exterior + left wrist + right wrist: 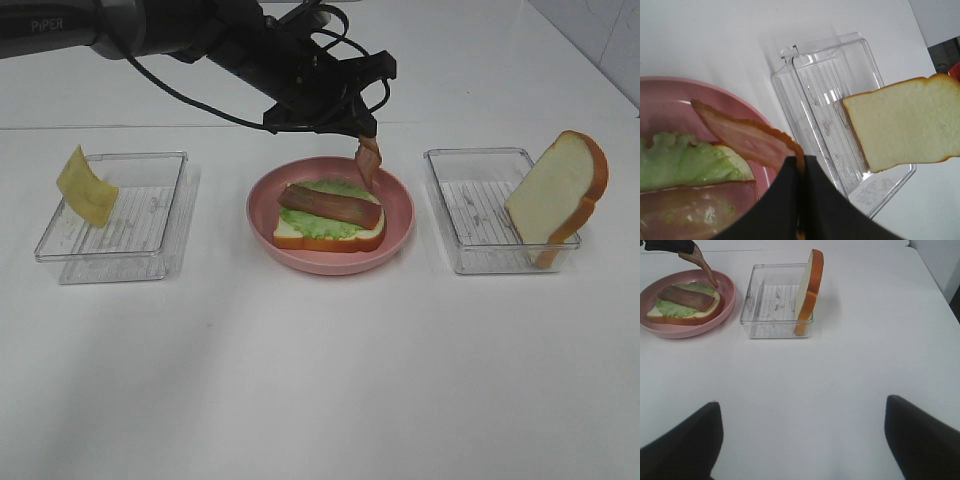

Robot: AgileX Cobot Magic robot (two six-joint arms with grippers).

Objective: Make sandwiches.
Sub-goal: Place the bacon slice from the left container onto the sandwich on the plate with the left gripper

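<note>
Holding bacon over the plate

Your left gripper (365, 133) has its jaws pressed together on the top end of one bacon strip (369, 163), which hangs down from them over the far right part of the pink plate (330, 268). You cannot tell from these views whether the strip's lower tip touches anything.

On the plate lies your half-built sandwich: a bottom bread slice (290, 236), a lettuce leaf (322, 226) spread over it, and a flat bacon strip (330, 205) lying across the lettuce.

The cheese square (86, 186) leans against the left wall of the left tray (150, 235), well apart from the plate. The upright bread slice (558, 195) stands on edge in the right tray (470, 215), tilted against its right side.

Your right gripper (802, 437) hovers over bare table (320, 380) on the near side of that tray, its jaws wide apart with nothing between them.
</note>
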